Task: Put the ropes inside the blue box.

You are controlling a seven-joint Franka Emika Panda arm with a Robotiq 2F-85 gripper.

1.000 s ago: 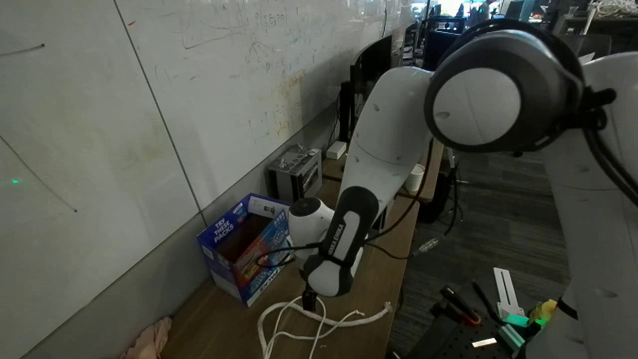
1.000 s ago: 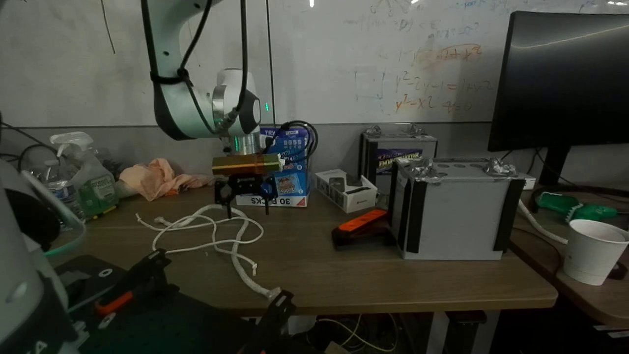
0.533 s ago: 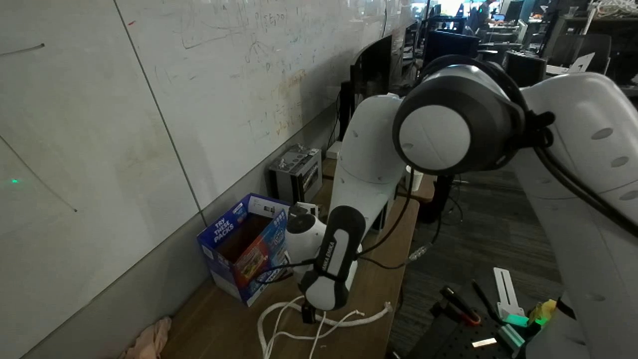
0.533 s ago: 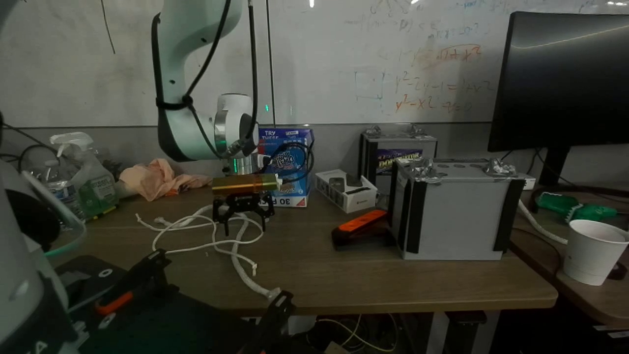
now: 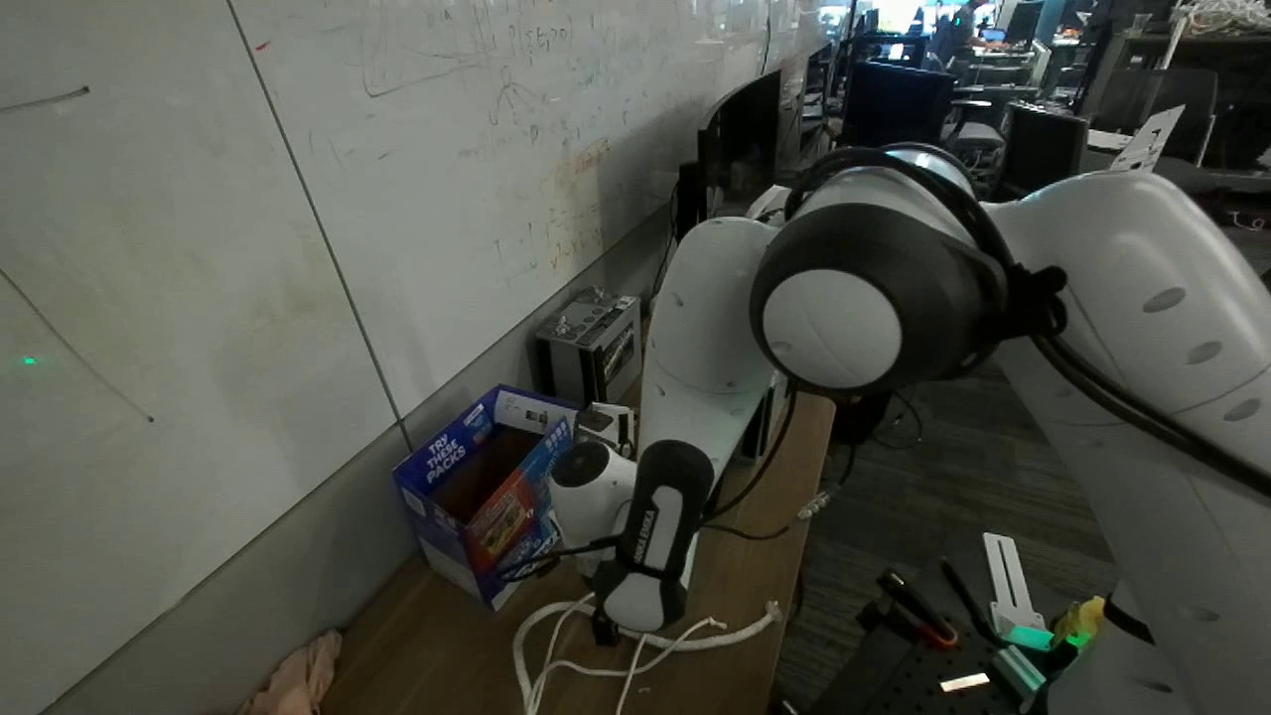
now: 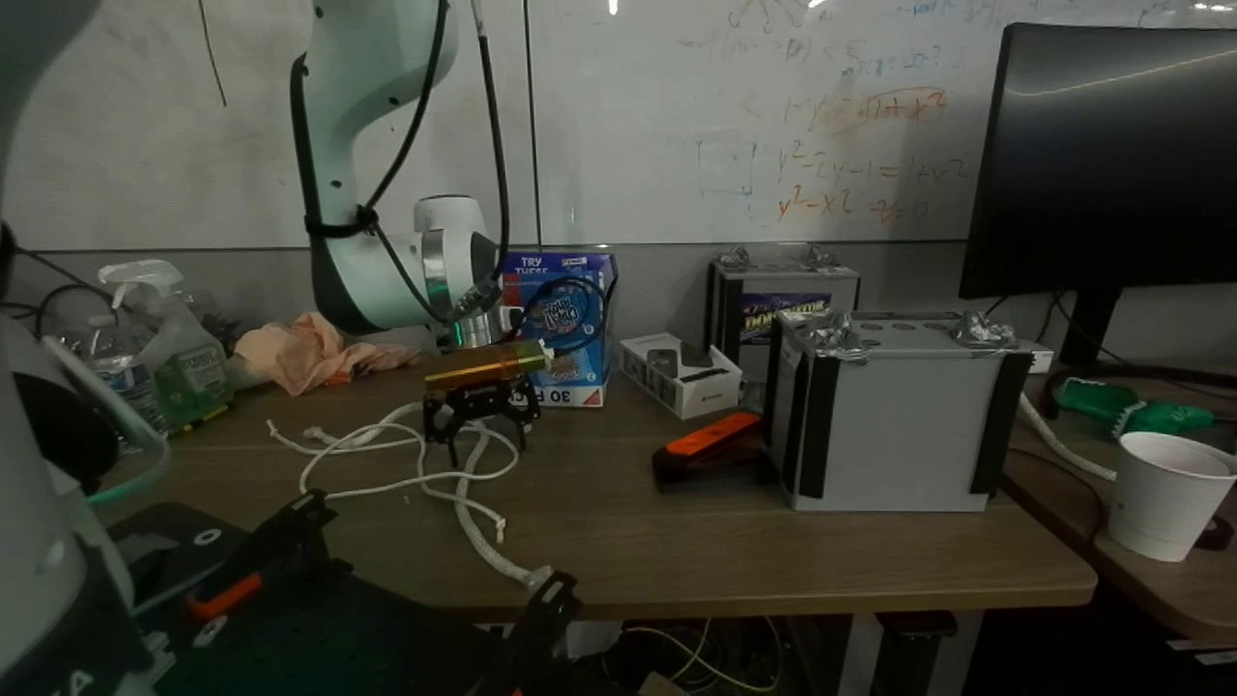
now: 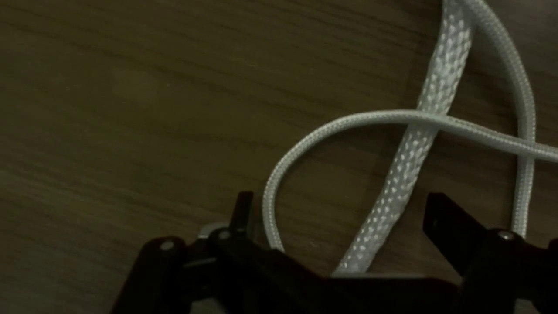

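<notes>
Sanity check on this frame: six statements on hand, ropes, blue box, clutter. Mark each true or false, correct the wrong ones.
1. The hand is open. True.
2. The white ropes lie on the table, outside the blue box. True.
3. The hand hangs over the blue box. False: it is over the white ropes.
4. In an exterior view, the spray bottle shows left of the peach cloth. True.
5. The blue box is closed on top. False: its top is open.
6. The white ropes are all equally thick. False: the wrist view shows thick and thin ones.
</notes>
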